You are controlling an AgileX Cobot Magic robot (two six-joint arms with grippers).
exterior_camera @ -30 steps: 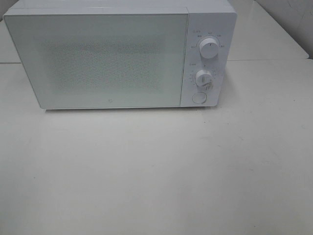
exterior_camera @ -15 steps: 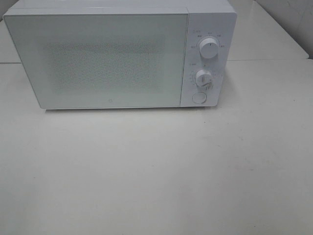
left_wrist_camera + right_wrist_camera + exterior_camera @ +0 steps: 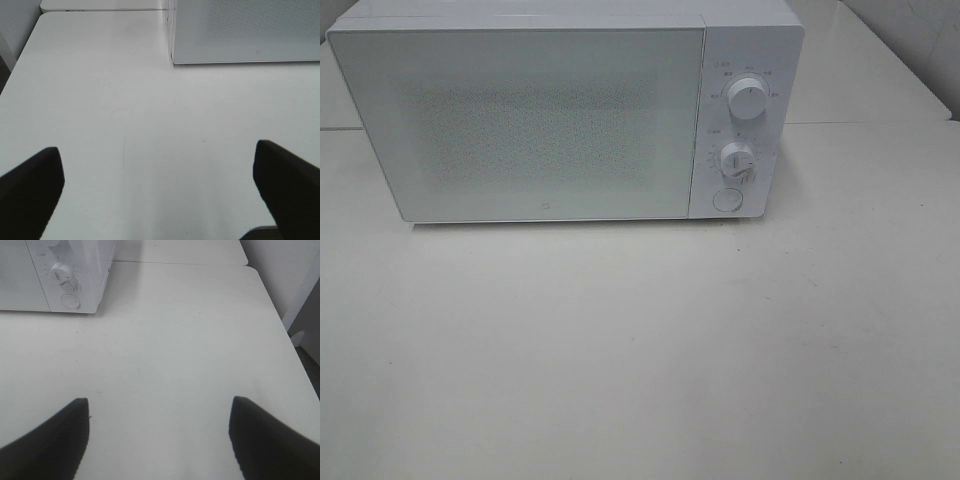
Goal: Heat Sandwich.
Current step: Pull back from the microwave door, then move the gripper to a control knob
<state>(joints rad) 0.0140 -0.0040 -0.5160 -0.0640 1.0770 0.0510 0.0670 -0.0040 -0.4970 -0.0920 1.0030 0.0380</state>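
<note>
The left tool (image 3: 157, 160) hangs over the white worktop (image 3: 100, 100) with its two dark fingers (image 3: 30, 195) spread wide, only bare surface showing between them. The near left corner of a white microwave oven (image 3: 245, 30) lies farther off. The right tool (image 3: 160, 400) is likewise wide open above the worktop, its dark fingers (image 3: 272, 440) holding nothing, with the oven's control end far to its left and the worktop's right edge close on its other side. Neither tool enters the high view. There the microwave oven stands on the far part of the worktop, its speckled, frosted door (image 3: 520, 120) shut and filling the left of its front. The narrow control panel on the right carries an upper dial (image 3: 747, 98), a lower dial (image 3: 736, 160) and, below them, a round button (image 3: 725, 199). The near stretch of worktop in front of the oven is plain white. The sandwich appears in none of the three views, and the clouded door does not show whether it is inside the oven.
</note>
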